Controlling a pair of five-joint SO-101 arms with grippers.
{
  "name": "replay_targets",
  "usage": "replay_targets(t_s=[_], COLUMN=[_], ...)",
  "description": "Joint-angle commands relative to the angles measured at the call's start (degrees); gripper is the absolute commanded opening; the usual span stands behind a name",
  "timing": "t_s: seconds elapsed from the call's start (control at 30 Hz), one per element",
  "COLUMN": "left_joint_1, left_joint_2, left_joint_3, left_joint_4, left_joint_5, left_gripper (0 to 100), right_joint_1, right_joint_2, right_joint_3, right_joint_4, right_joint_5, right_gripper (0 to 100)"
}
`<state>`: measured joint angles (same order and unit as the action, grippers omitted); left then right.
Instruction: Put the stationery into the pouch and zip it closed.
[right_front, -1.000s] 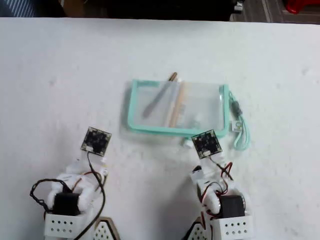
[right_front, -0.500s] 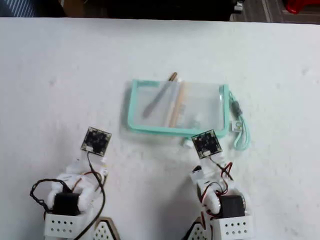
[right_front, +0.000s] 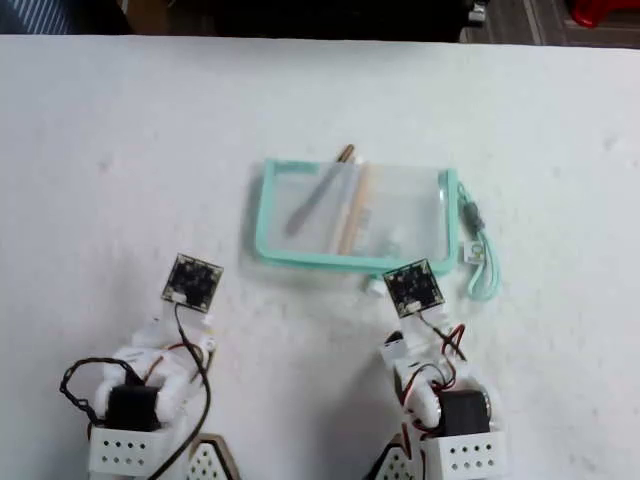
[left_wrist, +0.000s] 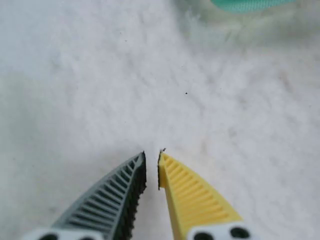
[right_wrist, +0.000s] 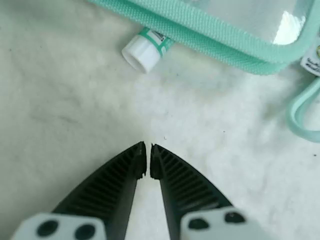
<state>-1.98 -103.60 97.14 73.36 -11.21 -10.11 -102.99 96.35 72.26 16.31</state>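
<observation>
A clear pouch (right_front: 355, 218) with a mint-green edge lies flat in the middle of the white table, a grey pen (right_front: 315, 197) and a wooden pencil (right_front: 352, 212) lying across it. A small white tube with a green band (right_wrist: 145, 48) sticks out from under the pouch's near edge (right_wrist: 220, 39). My right gripper (right_wrist: 148, 151) is shut and empty, just short of that tube. My left gripper (left_wrist: 151, 162) is shut and empty over bare table, with the pouch's green corner (left_wrist: 245, 4) farther off.
A mint wrist strap (right_front: 480, 262) with a small tag trails from the pouch's right end; its loop (right_wrist: 302, 117) lies near my right gripper. Both arm bases (right_front: 140, 400) sit at the table's near edge. The white table (right_front: 120, 130) spreads wide around the pouch.
</observation>
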Motion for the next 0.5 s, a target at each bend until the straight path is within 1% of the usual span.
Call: replay_targets(t_s=[0.0,0.47], left_joint_1=[-0.1,0.6], left_joint_2=[-0.7,-0.7], left_joint_3=[-0.1,-0.2], left_joint_4=[0.4,0.3], left_joint_5=[0.1,0.2], left_gripper=[7,7], right_joint_1=[-0.6,-0.6], right_joint_2=[-0.1,-0.1], right_joint_3=[0.5,0.5], right_joint_4=[0.4,0.4], right_joint_5=[-0.5,-0.5], right_gripper=[1.8,1.8])
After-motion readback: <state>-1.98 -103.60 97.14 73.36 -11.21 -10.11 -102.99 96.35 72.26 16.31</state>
